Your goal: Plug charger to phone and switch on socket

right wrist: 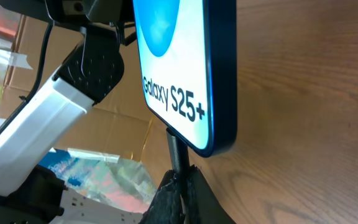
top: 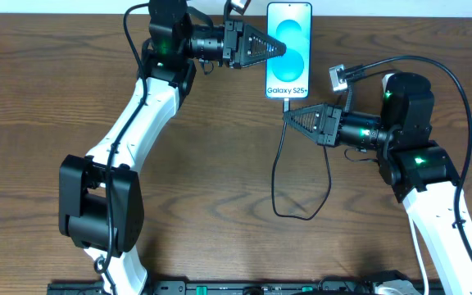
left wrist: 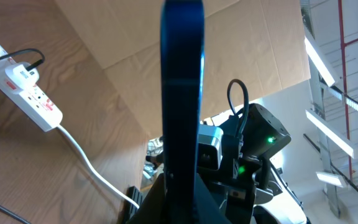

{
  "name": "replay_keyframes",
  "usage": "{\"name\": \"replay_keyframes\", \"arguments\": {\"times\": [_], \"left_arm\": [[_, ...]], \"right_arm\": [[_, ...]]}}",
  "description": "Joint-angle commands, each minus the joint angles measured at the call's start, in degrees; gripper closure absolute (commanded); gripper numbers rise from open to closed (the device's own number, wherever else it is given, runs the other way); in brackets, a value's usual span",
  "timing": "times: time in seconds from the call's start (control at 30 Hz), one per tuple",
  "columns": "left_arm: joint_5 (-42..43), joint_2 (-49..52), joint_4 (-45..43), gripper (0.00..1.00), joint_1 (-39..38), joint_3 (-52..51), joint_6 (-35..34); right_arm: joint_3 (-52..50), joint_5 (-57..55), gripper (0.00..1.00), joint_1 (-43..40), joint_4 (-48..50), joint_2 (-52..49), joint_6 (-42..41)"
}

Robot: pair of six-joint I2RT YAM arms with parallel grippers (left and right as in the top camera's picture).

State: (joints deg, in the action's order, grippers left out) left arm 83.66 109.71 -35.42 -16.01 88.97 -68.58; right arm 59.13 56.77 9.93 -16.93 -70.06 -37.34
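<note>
1. Nearest me, the charger (top: 274, 180) cable lies in a slack loop on the wooden table (top: 39, 82).
2. Just past the loop, my right gripper (top: 288, 116) reaches in from the right, clenched on the charger's small black plug.
3. In the right wrist view, that plug rises from between the fingers (right wrist: 194, 193) and meets the phone's bottom end, under the black "Galaxy S25+" text. I cannot tell how deep it sits.
4. Beyond is the phone (top: 293, 70), its blue-teal screen facing up and its length pointing away from me. It is held up above the table.
5. My left gripper (top: 283, 47) comes in from the left, grasping the phone's left side. Its wrist view shows the phone edge-on.
6. Farthest is the socket (left wrist: 27, 87), seen only in the left wrist view. It is white with red marks and lies on the table well apart from the phone. A black cable reaches one end and a white cord (left wrist: 86, 165) trails from the other.
</note>
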Motion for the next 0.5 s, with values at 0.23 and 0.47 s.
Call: {"name": "replay_keyframes", "arguments": {"times": [0.23, 0.47], "left_arm": [[1.42, -1.05, -0.63, 0.93, -0.04, 1.14, 1.03], [1.42, -1.05, -0.63, 0.93, -0.04, 1.14, 1.05]], "right_arm": [[0.11, -3.58, 0.99, 0.13, 3.37, -0.26, -0.98], [0.11, -4.37, 0.87, 0.13, 4.81, -1.6, -0.5]]}}
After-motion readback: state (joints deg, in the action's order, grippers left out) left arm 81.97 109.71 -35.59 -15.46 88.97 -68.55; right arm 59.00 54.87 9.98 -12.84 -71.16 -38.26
